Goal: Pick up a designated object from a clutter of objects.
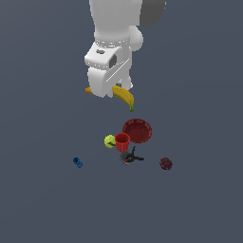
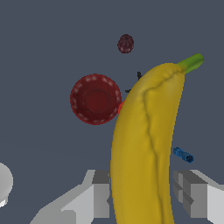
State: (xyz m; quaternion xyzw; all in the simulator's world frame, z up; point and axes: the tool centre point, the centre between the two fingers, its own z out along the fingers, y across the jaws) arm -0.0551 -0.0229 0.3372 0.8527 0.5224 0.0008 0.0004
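Note:
The banana (image 1: 124, 98), curved and yellow with a greenish tip, is held across my gripper (image 1: 108, 92), and its ends stick out on both sides of the white hand. It fills the wrist view, where the banana (image 2: 146, 144) runs between the two grey fingers (image 2: 101, 194) of the gripper (image 2: 144, 197), which is shut on it. It hangs well above the floor and the rest of the clutter. The fingertips are hidden behind the hand in the exterior view.
Below lie a dark red bowl (image 1: 137, 130) (image 2: 95, 99), a red cup (image 1: 122, 141), a yellow-green ball (image 1: 110, 141), a black tool (image 1: 129, 156), a small blue piece (image 1: 78, 162) (image 2: 183, 155) and a maroon lump (image 1: 165, 163) (image 2: 125, 43).

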